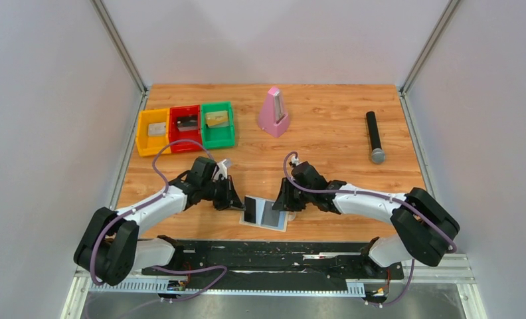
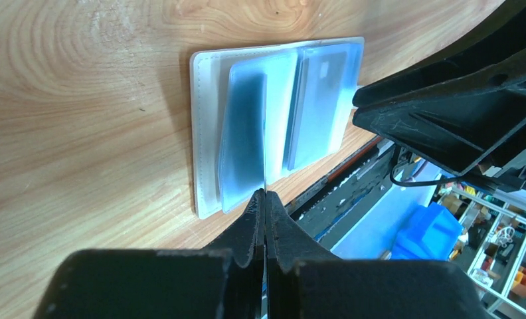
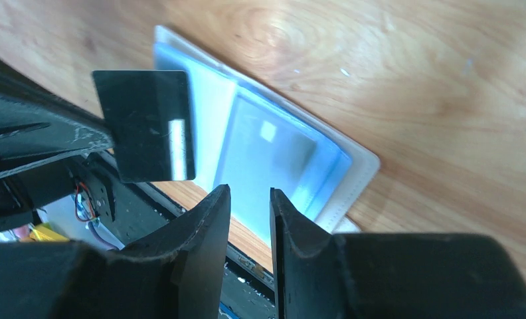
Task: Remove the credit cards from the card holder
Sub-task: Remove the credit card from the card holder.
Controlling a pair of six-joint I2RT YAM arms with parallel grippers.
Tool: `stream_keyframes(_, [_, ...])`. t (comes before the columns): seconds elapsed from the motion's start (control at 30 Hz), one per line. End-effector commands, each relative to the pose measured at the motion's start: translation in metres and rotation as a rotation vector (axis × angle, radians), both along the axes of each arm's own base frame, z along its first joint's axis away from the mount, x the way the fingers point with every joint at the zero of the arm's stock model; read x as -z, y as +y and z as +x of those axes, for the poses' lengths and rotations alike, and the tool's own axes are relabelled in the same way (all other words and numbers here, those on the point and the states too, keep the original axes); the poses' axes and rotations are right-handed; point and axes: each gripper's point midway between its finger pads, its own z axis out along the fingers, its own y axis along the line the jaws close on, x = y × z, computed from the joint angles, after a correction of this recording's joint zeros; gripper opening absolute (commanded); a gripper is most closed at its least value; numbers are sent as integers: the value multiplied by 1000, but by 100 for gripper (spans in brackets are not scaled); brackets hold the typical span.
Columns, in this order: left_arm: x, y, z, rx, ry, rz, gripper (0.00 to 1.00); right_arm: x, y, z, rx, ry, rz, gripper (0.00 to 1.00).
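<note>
- While the left end effector (image 2: 263, 194) is pressed together on one edge of the dark card (image 3: 147, 126), that card hangs in the air above the open pockets, fully clear of them. A pinch this shallow could let the card twist or slip free.
- Beneath it, the card holder (image 2: 206, 100) lies spread flat on the tabletop (image 2: 81, 133), close to the near edge. A snag from a finger could drag it over that edge.
- Its right-hand pocket possibly holds a second card, though the sheen of the plastic prevents certainty.
- At right, the right end effector (image 3: 249, 206) hovers over the holder's right side, jaws slightly spread and empty. A sideways swing of the card risks striking it.
</note>
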Motion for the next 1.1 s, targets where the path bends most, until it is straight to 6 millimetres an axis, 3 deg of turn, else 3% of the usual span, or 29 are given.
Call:
stream_keyframes(0.0, [-17, -1, 7, -14, -34, -14, 0, -45, 22, 18, -136, -201, 91, 30])
stream_keyframes(0.17, [-28, -5, 7, -24, -43, -52, 0, -74, 45, 22, -252, -352, 172, 33])
stream_keyframes(0.37, [-39, -5, 9, -88, -34, -83, 0, -94, 72, 8, -458, -770, 99, 41])
stream_keyframes(0.73, [-41, -6, 11, -137, -7, -93, 0, -79, 96, -21, -533, -1048, -104, 67])
stream_keyframes(0.9, [-47, -6, 13, -169, 4, -106, 0, -67, 99, -25, -542, -1090, -225, 68])
stream_keyframes(1.07, [-49, -5, 12, -183, 5, -109, 0, -53, 95, -14, -499, -1101, -348, 60])
